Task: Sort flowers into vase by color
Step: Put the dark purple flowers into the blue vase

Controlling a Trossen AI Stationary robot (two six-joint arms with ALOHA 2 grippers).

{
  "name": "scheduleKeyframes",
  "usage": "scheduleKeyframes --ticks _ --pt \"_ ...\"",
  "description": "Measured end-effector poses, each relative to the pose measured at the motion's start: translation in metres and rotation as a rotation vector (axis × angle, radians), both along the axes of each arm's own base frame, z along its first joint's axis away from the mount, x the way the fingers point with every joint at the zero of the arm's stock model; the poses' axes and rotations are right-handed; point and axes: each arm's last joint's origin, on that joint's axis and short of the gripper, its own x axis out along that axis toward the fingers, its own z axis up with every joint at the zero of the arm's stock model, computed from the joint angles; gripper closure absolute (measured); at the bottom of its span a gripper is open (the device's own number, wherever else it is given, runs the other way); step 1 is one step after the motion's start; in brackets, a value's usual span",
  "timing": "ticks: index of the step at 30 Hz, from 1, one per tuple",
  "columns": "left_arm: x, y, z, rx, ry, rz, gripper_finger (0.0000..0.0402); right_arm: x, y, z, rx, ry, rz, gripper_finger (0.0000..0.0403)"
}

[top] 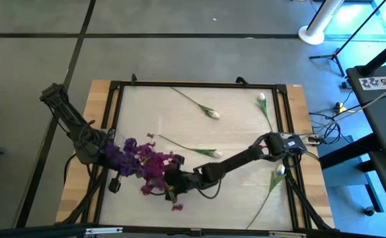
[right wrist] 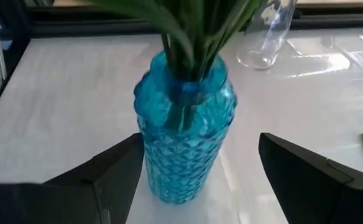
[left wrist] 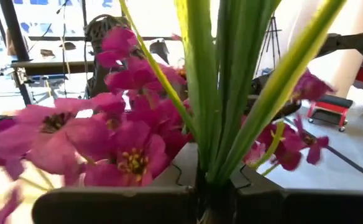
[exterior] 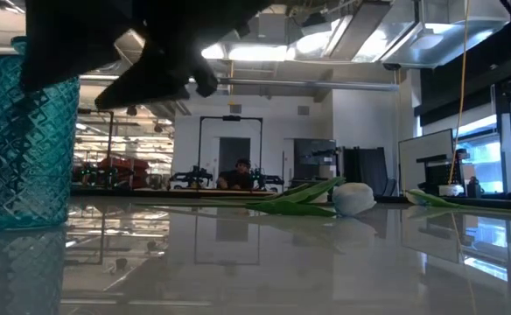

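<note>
Blue vase (right wrist: 183,127): nearest us in the right wrist view, upright on the table, green stems standing in it.
Right gripper (right wrist: 200,180): we see its jaws spread wide either side of the blue vase, not touching.
Left gripper (top: 107,153): clenched on the purple flowers (top: 143,162).
White buds (top: 213,114): lying scattered on the table (top: 180,125).
Room: we see a person (exterior: 241,175) seated far behind.

Blue faceted glass vase (right wrist: 183,134): standing upright on the pale table top (right wrist: 57,93), sitting between the two dark fingers (right wrist: 110,177) of the right gripper (right wrist: 197,174), which are spreading wide to either side without touching it. Green stems (right wrist: 184,37): rising from its mouth. Clear glass bottle (right wrist: 270,34): standing beyond the fingers, apart from the vase.
</note>
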Motion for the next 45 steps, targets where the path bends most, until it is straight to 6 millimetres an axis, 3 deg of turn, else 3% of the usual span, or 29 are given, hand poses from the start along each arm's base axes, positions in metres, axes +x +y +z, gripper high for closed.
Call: scheduleKeyframes --ticks 11,18,31,45 --pt "-0.001 -0.004 -0.008 0.036 0.041 0.081 0.0390 0.005 -0.006 -0.002 -0.007 -0.013 0.044 0.0086" --pt "-0.003 -0.004 -0.033 -0.003 0.054 0.098 0.0390 0.005 -0.006 -0.001 -0.006 -0.018 0.045 0.0086" --pt "-0.002 -0.005 -0.026 0.026 -0.056 0.079 0.0389 0.005 -0.006 0.000 -0.002 -0.020 0.042 0.0086" --pt "-0.016 0.002 -0.011 -0.009 0.044 0.038 0.0268 0.005 -0.005 -0.001 0.002 -0.009 0.052 0.0086"
